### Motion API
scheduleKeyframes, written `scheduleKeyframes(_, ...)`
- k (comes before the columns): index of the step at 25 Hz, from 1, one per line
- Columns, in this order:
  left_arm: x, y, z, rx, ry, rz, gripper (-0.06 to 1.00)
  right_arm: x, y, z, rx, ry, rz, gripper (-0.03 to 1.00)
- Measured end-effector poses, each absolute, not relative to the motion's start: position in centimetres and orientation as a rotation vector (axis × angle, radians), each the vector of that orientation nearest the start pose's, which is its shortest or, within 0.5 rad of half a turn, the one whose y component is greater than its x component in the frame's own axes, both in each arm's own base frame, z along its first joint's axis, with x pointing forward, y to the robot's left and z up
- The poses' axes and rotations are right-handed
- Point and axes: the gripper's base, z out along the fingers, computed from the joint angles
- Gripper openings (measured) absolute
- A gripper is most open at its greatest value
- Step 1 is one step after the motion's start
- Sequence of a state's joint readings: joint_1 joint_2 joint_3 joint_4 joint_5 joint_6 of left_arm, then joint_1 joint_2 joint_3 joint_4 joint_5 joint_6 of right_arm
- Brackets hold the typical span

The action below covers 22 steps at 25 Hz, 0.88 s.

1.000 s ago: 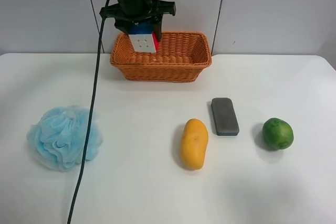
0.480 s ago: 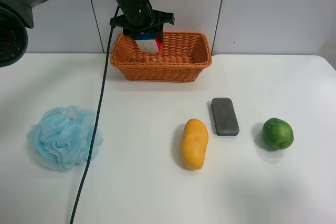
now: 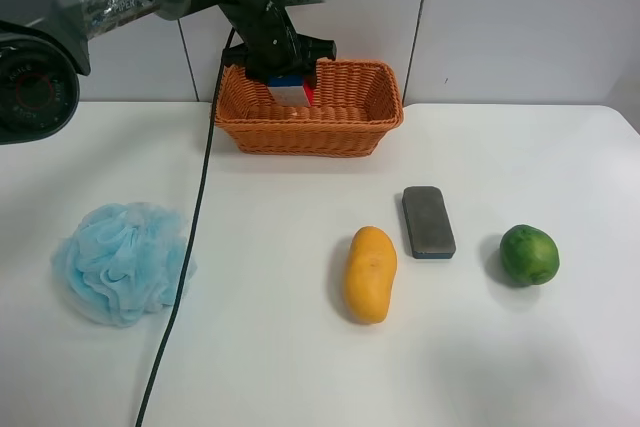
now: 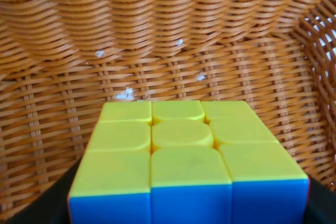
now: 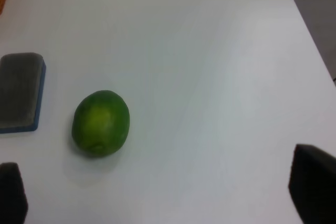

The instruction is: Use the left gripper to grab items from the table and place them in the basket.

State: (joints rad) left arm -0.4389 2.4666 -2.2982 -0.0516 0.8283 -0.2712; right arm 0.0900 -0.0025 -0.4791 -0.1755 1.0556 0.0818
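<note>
Table (image 3: pixel 300 377), near half: mango (image 3: pixel 370 274) mid-table; blue bath pouf (image 3: pixel 122 260) and green fruit (image 3: pixel 529 254) toward opposite side edges; grey block (image 3: pixel 428 221) just beyond the mango. None touch.
Right gripper (image 5: pixel 161 195): fingers spread wide and empty, idle above the green fruit's end.
Basket (image 3: pixel 305 132): at the far edge, mouth upward to receive items.
Cube (image 4: pixel 184 150): low inside the basket, blue face up; floor contact cannot be told.
Left gripper (image 3: pixel 292 77): clamped on the cube's sides and sunk within the rim, probably so release means a short drop.

No lettering can be read — none anywhere.
</note>
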Motion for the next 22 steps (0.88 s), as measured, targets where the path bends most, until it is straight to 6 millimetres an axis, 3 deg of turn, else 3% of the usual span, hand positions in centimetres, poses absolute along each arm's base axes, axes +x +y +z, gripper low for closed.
scheduleKeyframes(4,49.9,-23.8,19.9,0.182,2.499,-0.364,0.61,-0.2,-1.4,27.3,-0.003,2.046,-0.104,0.99)
scheduleKeyframes(7,49.9,-23.9,20.0,0.177,2.493,-0.375,0.88,-0.2,-1.4,27.3,-0.003,2.046,-0.104,0.99)
scheduleKeyframes(9,49.9,-23.9,20.0,0.177,2.493,-0.375,0.96,-0.2,-1.4,27.3,-0.003,2.046,-0.104,0.99)
scheduleKeyframes(18,49.2,-23.7,20.0,0.18,2.58,-0.361,0.99,-0.2,-1.4,27.3,-0.003,2.046,-0.104,0.99)
scheduleKeyframes(21,48.3,-23.3,21.3,0.187,2.637,-0.343,0.99,-0.2,-1.4,27.3,-0.003,2.046,-0.104,0.99)
scheduleKeyframes(22,47.7,-23.0,22.7,0.192,2.658,-0.338,0.99,-0.2,-1.4,27.3,-0.003,2.046,-0.104,0.99)
